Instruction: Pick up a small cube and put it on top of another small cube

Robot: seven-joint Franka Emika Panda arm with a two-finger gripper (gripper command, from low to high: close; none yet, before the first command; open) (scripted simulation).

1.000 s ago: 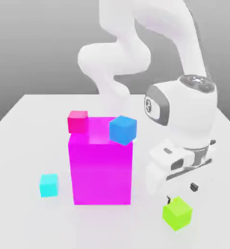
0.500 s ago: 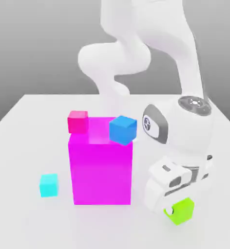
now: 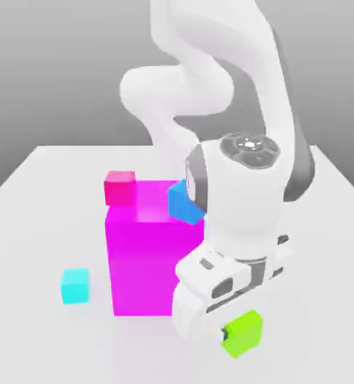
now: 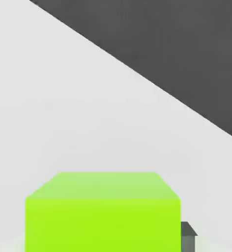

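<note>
The end effector [image 3: 238, 334] is closed narrow on the green cube [image 3: 244, 332], holding it by two opposite sides near the front of the white bench [image 3: 45, 225]; in the exterior view the cube sits just under the white hand, to the right of the magenta block [image 3: 154, 259] and close to it. In the hand view the green cube [image 4: 102, 214] looms close, with one dark fingertip [image 4: 188, 235] against its side. The cyan cube [image 3: 75, 286] rests on the bench on the other side of the magenta block, well apart from the green one. On the block's top stand a pink-red cube [image 3: 120, 187] and a blue cube [image 3: 181, 202], the latter partly behind the arm.
</note>
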